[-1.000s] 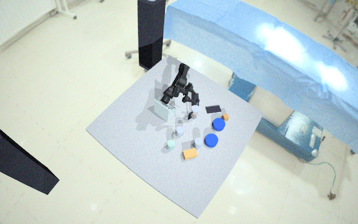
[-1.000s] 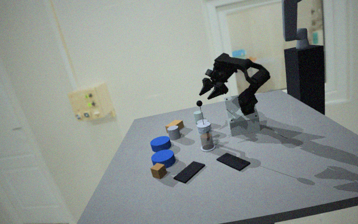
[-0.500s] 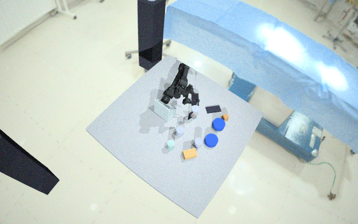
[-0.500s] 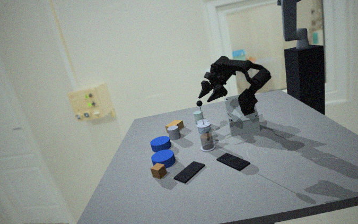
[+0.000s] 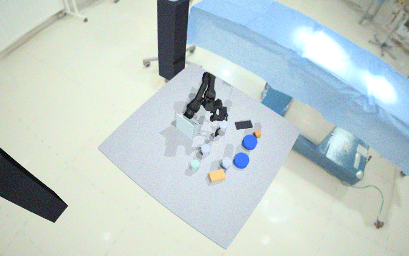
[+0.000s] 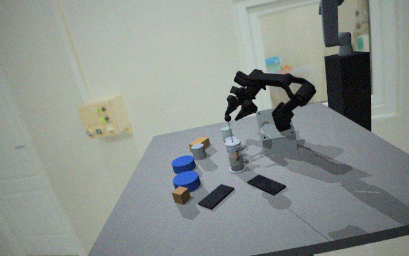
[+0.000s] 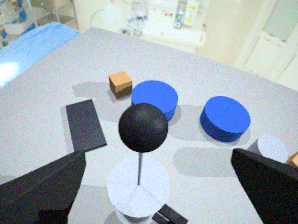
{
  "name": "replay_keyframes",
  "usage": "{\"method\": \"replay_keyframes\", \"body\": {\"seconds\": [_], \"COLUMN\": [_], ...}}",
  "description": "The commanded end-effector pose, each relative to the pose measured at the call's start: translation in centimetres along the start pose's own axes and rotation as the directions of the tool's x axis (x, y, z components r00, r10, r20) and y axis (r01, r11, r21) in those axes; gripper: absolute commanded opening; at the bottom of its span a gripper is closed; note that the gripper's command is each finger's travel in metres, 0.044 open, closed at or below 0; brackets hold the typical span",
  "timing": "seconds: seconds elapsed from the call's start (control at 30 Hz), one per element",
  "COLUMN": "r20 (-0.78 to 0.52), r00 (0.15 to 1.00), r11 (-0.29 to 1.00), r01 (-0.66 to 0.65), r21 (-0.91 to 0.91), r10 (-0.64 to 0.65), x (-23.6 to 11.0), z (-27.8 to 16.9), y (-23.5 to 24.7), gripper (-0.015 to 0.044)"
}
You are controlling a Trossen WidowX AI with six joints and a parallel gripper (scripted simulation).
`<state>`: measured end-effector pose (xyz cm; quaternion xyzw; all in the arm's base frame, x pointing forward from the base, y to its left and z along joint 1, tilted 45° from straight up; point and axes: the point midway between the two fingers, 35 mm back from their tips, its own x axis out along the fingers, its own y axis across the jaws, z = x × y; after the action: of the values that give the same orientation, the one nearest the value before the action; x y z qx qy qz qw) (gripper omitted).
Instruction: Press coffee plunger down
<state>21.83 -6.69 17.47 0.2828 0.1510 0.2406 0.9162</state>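
The coffee press (image 5: 223, 124) (image 6: 237, 160) stands upright on the table, a clear cylinder with brown contents. Its pale lid (image 6: 232, 145) (image 7: 125, 185) carries a thin rod, raised high, topped by a black ball knob (image 6: 227, 117) (image 7: 143, 127). A black handle (image 7: 171, 214) sticks out at its side. My gripper (image 5: 220, 118) (image 6: 231, 117) (image 7: 160, 157) is open and empty, tilted downward, with its fingertips around the knob's height. In the wrist view the knob shows between the two fingers, a little left of the middle. Whether a finger touches it cannot be told.
Two dark slabs (image 6: 266, 184) (image 6: 216, 196) lie near the press. Beyond are two blue discs (image 5: 249, 142) (image 5: 241, 160), an orange cube (image 5: 257, 133), an orange block (image 5: 216, 176), grey cylinders (image 5: 205, 148) (image 5: 226, 162) and a mint cylinder (image 5: 194, 165). A pale box (image 5: 185, 125) stands beside the arm.
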Motion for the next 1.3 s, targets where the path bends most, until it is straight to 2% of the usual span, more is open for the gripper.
{"method": "replay_keyframes", "body": {"seconds": [0.0, 0.33, 0.9, 1.27], "r20": [-0.007, -0.005, 0.074, 0.078], "r00": [1.000, 1.000, 0.997, 0.997], "r11": [1.000, 1.000, 0.999, 0.999], "r01": [-0.001, -0.013, -0.014, -0.015], "r21": [-0.003, 0.021, 0.049, 0.050], "r10": [0.001, 0.013, 0.011, 0.011], "x": [0.5, 1.5, 1.5, 1.5], "z": [-0.2, 0.3, 1.7, 1.7], "y": [0.0, 0.1, 0.9, 1.0], "gripper": [0.0440, 0.0440, 0.0440, 0.0440]}}
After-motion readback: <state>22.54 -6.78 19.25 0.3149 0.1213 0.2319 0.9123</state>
